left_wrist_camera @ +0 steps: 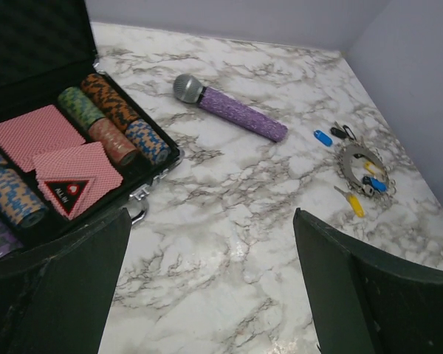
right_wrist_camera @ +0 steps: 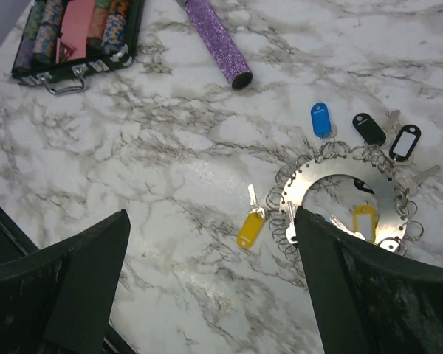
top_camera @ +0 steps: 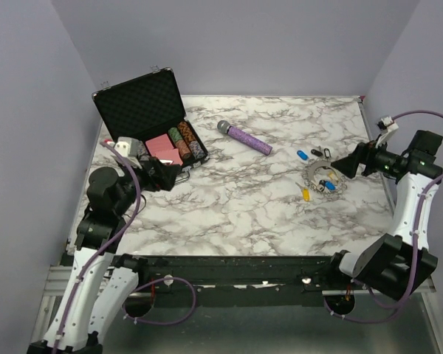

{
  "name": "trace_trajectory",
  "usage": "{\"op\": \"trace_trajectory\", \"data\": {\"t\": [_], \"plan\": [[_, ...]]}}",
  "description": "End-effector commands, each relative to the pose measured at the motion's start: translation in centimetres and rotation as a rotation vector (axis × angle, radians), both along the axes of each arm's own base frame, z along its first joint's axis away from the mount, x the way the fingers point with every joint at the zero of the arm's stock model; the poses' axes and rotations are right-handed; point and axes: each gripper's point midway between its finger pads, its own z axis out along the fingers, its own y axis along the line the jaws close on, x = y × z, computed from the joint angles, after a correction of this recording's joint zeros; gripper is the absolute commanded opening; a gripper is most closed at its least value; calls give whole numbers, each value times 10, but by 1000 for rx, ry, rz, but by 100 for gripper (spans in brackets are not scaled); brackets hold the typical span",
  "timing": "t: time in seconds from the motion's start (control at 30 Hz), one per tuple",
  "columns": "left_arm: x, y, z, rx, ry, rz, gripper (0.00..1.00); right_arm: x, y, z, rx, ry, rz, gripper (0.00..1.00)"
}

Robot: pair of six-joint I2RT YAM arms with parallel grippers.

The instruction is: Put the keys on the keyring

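Observation:
The keyring [right_wrist_camera: 340, 167], a flat silvery ring edged with small wire loops, lies on the marble table at the right [top_camera: 321, 177]. Around it lie keys with plastic tags. A yellow one [right_wrist_camera: 249, 227] lies just left of the ring, and a blue one [right_wrist_camera: 320, 119], a black one [right_wrist_camera: 368, 128] and a black-and-white one [right_wrist_camera: 404, 141] lie beyond it. Another yellow tag [right_wrist_camera: 363, 220] sits inside the ring. My right gripper [right_wrist_camera: 210, 221] hovers open above the yellow key and ring, holding nothing [top_camera: 340, 166]. My left gripper [left_wrist_camera: 212, 221] is open and empty, far left by the case [top_camera: 168, 175].
An open black case [top_camera: 144, 118] with poker chips and red cards stands at the back left, right beside my left gripper. A purple microphone [top_camera: 245, 138] lies in the middle back. Lilac walls close the table on three sides.

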Motion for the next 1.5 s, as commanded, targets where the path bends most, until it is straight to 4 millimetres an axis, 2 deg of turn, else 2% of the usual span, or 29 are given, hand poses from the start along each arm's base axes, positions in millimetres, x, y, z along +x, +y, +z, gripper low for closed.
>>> {"op": "trace_trajectory", "data": {"t": [0.0,0.1,0.2,0.33,0.5,0.73,1.17,1.37,1.47], "plan": [[1,16,23,-83,21,2,99,9,7,55,153,-68,-92,100],[0,35,20,12,12,86,99,13,1,72,163,-81,-182,100],[-8,42,19,56,3,113,99,16,-7,86,193,-86,-307,100],[-19,43,22,65,-16,110,99,14,-12,106,193,-144,-377,100],[-24,40,21,62,-16,87,99,11,-10,116,199,-190,-391,100],[-26,42,15,67,-23,94,99,12,-13,118,197,-199,-412,100],[-28,43,4,61,-92,101,99,12,-10,98,208,-195,-390,100],[-22,46,-21,54,-93,125,99,16,-11,91,222,-182,-388,100],[-21,45,-25,51,-96,124,99,17,-11,90,230,-173,-386,100]]}}
